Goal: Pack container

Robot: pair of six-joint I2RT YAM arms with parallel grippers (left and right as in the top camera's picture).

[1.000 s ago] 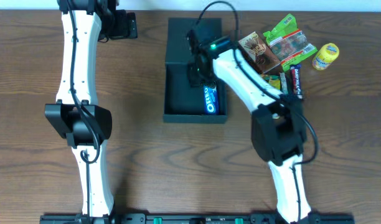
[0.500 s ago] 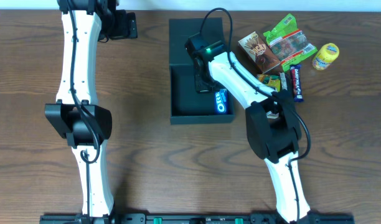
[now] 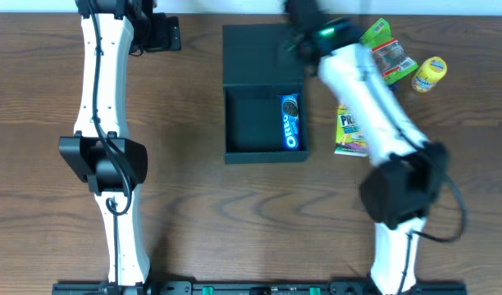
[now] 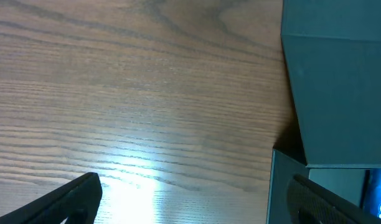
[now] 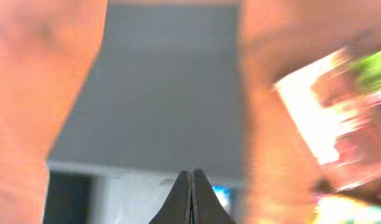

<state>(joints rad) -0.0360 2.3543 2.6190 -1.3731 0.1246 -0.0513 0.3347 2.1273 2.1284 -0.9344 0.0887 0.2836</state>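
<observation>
The container point(image 3: 235, 123) is a dark box with its flap lid point(image 3: 251, 53) lying open at the far side. A blue Oreo packet point(image 3: 291, 124) lies along the right wall inside it. My right gripper point(image 5: 192, 183) is shut and empty. It hovers, blurred by motion, over the lid's far right corner point(image 3: 298, 23). The lid point(image 5: 172, 81) is in the middle of the right wrist view. My left gripper point(image 4: 200, 205) is open and empty over bare wood, left of the container point(image 4: 340, 81). It sits at the far left of the table point(image 3: 162, 34).
Snack packets lie right of the container: a green packet point(image 3: 372, 37), a clear-wrapped one point(image 3: 392, 59), a yellow tub point(image 3: 429, 74) and a green-purple packet point(image 3: 349, 131). My right arm point(image 3: 374, 106) crosses over them. Blurred packets point(image 5: 340, 106) show in the right wrist view.
My right gripper has left the Oreo packet in the container, risen out and swung to the far right corner of the lid. The left arm has not moved.
</observation>
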